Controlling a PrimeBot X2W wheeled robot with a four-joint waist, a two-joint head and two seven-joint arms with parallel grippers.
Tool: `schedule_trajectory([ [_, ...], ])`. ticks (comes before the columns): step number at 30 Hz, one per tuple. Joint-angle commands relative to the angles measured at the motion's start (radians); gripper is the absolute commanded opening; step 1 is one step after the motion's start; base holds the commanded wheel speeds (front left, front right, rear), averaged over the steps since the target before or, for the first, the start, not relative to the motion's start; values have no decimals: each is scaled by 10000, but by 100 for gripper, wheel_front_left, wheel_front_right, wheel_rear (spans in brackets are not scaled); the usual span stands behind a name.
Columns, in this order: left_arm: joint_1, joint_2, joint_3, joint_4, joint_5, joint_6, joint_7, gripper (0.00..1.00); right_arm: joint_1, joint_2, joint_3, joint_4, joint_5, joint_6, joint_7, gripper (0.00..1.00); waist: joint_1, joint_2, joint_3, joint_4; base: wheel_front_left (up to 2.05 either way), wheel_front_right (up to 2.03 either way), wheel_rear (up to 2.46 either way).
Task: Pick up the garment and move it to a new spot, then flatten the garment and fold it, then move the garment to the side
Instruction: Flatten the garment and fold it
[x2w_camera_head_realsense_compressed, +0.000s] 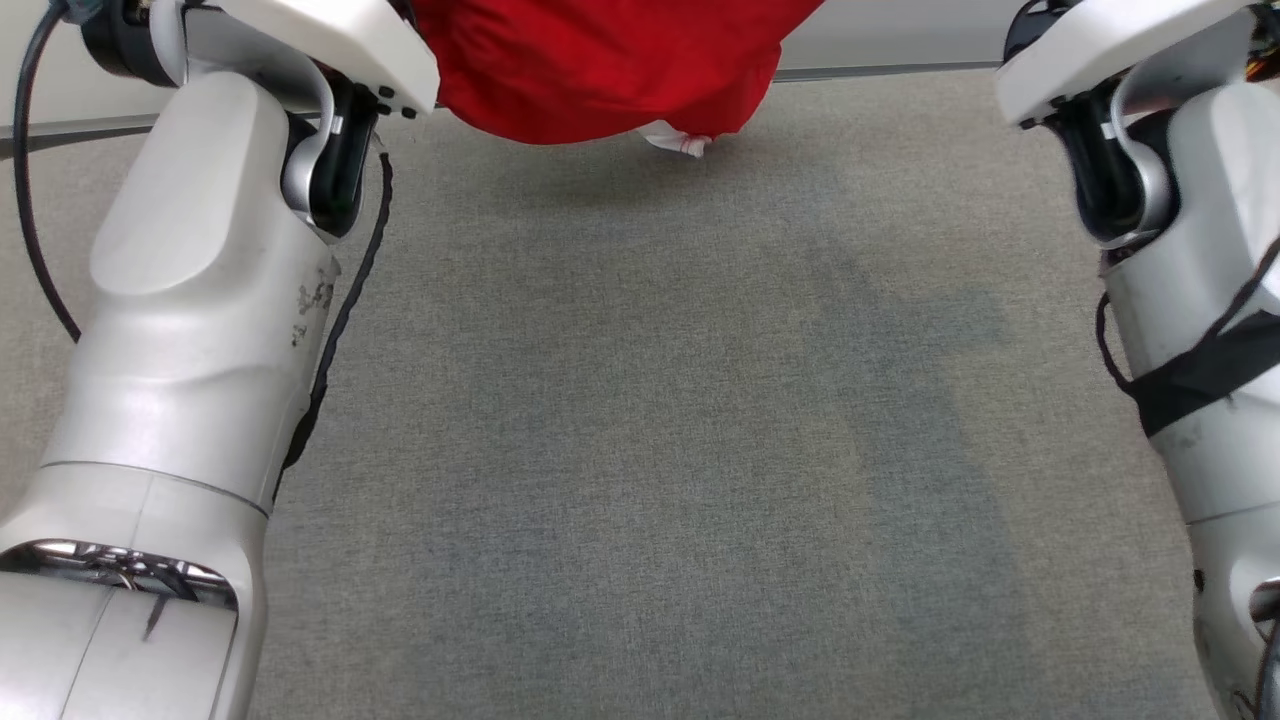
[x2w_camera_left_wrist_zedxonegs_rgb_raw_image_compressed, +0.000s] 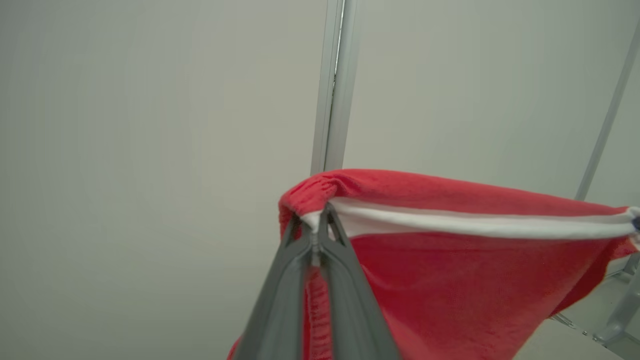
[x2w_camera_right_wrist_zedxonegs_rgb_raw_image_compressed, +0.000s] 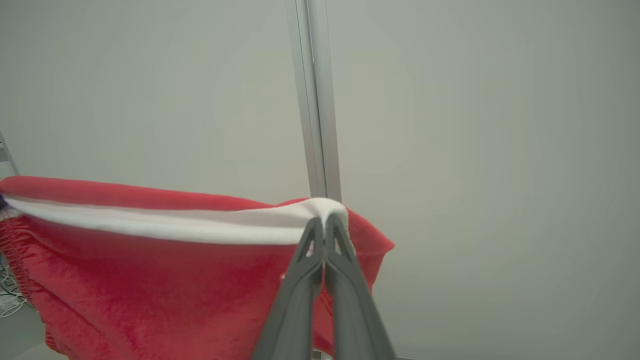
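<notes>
head: down at table top | wrists: close, toward likely wall | shared: garment

The table top before me is grey short-pile cloth with a darker band running up its middle. At its far edge a dark strip meets the pale wall. The red garment hangs over that edge and shadows the cloth; I cannot tell whether its white tip touches. Thin white cables lie at one side.

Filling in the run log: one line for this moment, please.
garment: hanging, stretched | left gripper: shut on garment | right gripper: shut on garment | fold: not started
</notes>
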Motion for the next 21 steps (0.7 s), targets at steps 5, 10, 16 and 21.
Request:
schedule_trajectory([
  [5, 109, -178, 49, 1938, -437, -88, -49, 0, -407, 527, 844, 2307, 134, -19, -433, 0, 0, 0, 223, -63, 0, 0, 0],
  [10, 797, -274, -121, 3075, -1025, -151, -31, 0, 62, 825, 1566, 3727, 571, -22, -779, 0, 0, 0, 547, 49, 0, 0, 0],
  [16, 2617, -300, -1395, 2454, -2262, -154, 152, 0, 1612, 845, 2277, 4254, 1432, -22, -1524, 0, 0, 0, 640, 232, 0, 0, 0],
  [21, 4451, -296, -2442, 1732, -2987, -157, 11, 0, 3685, 602, 2853, 3858, 2172, -22, -2106, 0, 0, 0, 149, 283, 0, 0, 0],
])
